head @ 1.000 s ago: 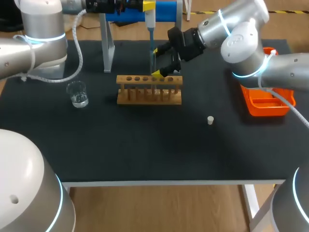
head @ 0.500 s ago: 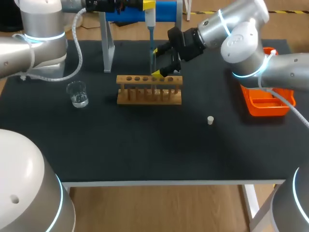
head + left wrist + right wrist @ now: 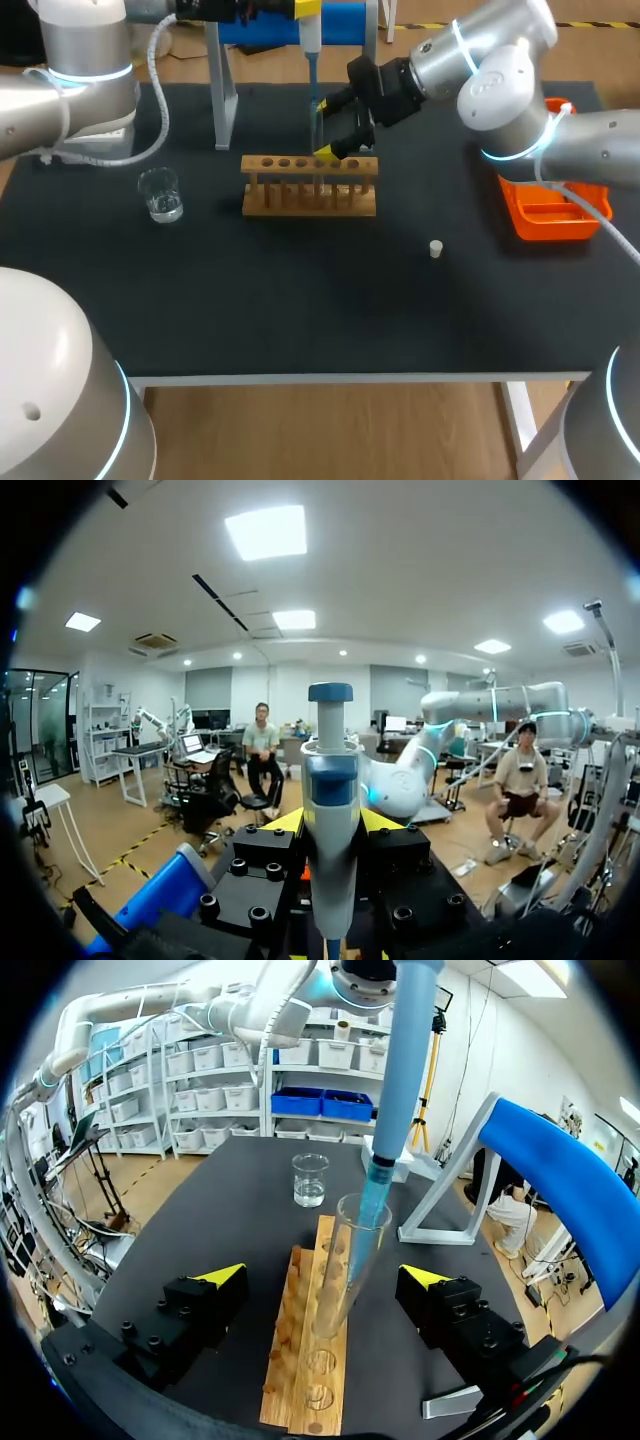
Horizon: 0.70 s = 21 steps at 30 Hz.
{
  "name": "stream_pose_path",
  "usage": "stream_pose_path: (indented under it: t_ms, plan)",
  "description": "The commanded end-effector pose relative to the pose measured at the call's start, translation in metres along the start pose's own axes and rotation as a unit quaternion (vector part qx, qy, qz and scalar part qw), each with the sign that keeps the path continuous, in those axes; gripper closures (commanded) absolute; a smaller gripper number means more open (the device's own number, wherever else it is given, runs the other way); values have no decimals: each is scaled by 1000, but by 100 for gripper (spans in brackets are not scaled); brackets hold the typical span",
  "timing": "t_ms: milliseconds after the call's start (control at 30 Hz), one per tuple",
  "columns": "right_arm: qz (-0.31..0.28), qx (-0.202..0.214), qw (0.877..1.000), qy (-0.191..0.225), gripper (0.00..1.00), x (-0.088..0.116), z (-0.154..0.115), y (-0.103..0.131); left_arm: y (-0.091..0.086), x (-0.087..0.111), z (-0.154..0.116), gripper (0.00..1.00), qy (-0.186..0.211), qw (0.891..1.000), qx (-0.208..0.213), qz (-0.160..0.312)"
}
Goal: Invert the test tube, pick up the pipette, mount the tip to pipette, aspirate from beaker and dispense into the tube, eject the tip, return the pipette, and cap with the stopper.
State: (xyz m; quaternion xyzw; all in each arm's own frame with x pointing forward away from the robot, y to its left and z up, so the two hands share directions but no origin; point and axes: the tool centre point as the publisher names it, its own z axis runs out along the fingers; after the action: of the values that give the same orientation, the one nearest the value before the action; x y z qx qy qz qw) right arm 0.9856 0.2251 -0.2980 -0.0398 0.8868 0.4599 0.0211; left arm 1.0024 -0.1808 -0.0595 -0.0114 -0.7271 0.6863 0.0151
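My left gripper (image 3: 308,12) is shut on the white and blue pipette (image 3: 330,810), holding it upright above the wooden rack (image 3: 310,186). The pipette's blue tip (image 3: 377,1195) reaches down into the mouth of a clear test tube (image 3: 348,1270) that stands upright in the rack. My right gripper (image 3: 322,1278) is open, one finger on each side of the tube and neither touching it. A glass beaker (image 3: 160,194) with a little liquid sits left of the rack. The small white stopper (image 3: 436,248) lies on the mat to the right front of the rack.
A grey pipette stand (image 3: 224,90) with a blue top bar (image 3: 345,20) rises behind the rack. An orange tray (image 3: 550,212) sits at the table's right edge under my right arm. The black mat (image 3: 300,300) stretches to the front edge.
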Motion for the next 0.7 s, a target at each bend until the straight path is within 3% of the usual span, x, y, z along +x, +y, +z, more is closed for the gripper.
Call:
stream_pose_path:
  t_ms: [33,700]
  plan:
    - [0,0,1000,1,0,-1,0,0,-5,3,0,100,-4,1000,-4,1]
    - [0,0,1000,1,0,-1,0,0,-24,4,4,100,-2,1000,-17,8]
